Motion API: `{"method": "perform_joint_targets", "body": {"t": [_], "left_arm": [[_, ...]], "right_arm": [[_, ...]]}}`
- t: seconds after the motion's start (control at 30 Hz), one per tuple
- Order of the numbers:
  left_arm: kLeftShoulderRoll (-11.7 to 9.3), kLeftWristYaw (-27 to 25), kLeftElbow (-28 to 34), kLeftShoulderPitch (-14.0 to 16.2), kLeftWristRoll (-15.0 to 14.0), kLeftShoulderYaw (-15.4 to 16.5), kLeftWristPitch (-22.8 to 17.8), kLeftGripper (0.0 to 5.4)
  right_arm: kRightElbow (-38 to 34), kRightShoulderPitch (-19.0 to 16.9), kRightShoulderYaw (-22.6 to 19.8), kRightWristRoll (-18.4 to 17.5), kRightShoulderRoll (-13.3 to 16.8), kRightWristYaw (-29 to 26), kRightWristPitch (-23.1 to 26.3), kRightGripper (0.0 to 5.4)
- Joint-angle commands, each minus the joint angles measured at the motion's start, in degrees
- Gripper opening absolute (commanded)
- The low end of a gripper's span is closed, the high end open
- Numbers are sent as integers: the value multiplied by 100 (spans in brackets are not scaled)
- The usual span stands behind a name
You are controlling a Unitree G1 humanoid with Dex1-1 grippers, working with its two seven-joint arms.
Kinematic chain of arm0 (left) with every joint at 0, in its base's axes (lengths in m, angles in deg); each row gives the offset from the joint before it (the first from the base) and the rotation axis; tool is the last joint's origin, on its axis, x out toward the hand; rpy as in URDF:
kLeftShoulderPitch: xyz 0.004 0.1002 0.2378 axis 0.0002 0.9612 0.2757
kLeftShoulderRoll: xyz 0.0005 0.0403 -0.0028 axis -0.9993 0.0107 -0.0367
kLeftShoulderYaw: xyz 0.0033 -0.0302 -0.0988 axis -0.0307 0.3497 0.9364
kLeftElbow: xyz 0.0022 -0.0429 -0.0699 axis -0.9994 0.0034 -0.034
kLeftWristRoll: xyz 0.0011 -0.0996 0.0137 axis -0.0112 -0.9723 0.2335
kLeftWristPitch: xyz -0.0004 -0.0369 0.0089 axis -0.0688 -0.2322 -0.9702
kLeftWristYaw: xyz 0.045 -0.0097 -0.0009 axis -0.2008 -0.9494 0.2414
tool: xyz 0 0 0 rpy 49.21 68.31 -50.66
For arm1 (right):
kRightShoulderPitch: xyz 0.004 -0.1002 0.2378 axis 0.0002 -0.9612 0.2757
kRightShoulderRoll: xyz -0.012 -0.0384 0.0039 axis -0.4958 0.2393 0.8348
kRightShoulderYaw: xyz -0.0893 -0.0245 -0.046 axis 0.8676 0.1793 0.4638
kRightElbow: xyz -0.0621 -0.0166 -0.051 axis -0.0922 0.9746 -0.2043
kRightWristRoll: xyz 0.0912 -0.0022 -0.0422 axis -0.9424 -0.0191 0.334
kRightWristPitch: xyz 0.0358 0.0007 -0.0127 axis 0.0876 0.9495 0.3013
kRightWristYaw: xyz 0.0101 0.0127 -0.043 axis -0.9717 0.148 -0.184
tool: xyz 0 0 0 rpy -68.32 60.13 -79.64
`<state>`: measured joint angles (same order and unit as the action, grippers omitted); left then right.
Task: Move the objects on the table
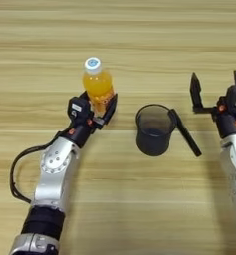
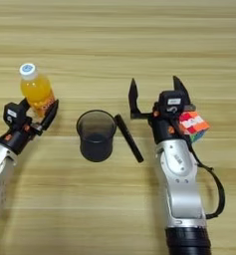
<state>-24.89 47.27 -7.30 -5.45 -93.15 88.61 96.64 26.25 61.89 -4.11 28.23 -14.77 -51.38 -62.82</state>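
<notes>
The left gripper [image 1: 100, 108] has its 2 black fingers set around the lower body of the small orange-drink bottle with the white cap [image 1: 96, 82], 1 finger on each side, and they appear closed on it; gripping low on the body probably keeps the bottle upright with its cap clear above the fingers. Whether the bottle's base rests on the light wood-grain table [image 1: 117, 30] or hangs just above it cannot be told. To the right of that gripper, near but apart from it, stands the dark smoky translucent plastic cup [image 1: 155, 129], upright with its mouth up, so something could be dropped into it. A slim black marker pen [image 2: 128, 138] lies slanted on the table just beside the cup's right side; whether it touches the cup is unclear. The right gripper [image 2: 156, 91] hovers on the far side of the pen, a little beyond its upper end, with its 2 fingers spread wide and nothing between them, a stance that looks ready to move over and take the bottle. Close by the right gripper's wrist, on its outer side, sits a multicoloured puzzle cube [image 2: 194, 125]. Judging from this layout, the bottle is the object in hand, and the pen and cup are untouched.
</notes>
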Motion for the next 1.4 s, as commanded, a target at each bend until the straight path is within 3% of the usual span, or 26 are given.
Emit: {"method": "perform_joint_targets", "body": {"t": [0.03, 0.2, 0.4, 0.63, 0.73, 0.87, 1.4], "left_arm": [[-84, 58, 142, -36, 82, -35, -97, 338], [-133, 76, 83, -39, 107, -71, -150, 338], [-162, 100, -36, -53, 145, -79, -185, 338], [-172, 74, -95, -42, 204, -108, -240, 338], [-183, 84, -79, -39, 226, -127, -276, 338], [-170, 91, 218, 71, 250, -233, -319, 338], [-209, 101, 798, 289, 280, -477, -476, 338]], "right_arm": [[-424, -48, 539, 240, 6, -198, 202, 540], [-615, 54, 1152, 468, -8, -441, 361, 540], [-647, 197, 1668, 394, -102, -746, 572, 540], [-100, 537, 2055, 524, -295, -845, 585, 540], [30, 664, 2138, 503, -368, -894, 658, 540], [710, 1119, 2127, 456, -642, -898, 789, 540], [2128, 1817, 1873, 377, -945, -897, 321, 540]]}}
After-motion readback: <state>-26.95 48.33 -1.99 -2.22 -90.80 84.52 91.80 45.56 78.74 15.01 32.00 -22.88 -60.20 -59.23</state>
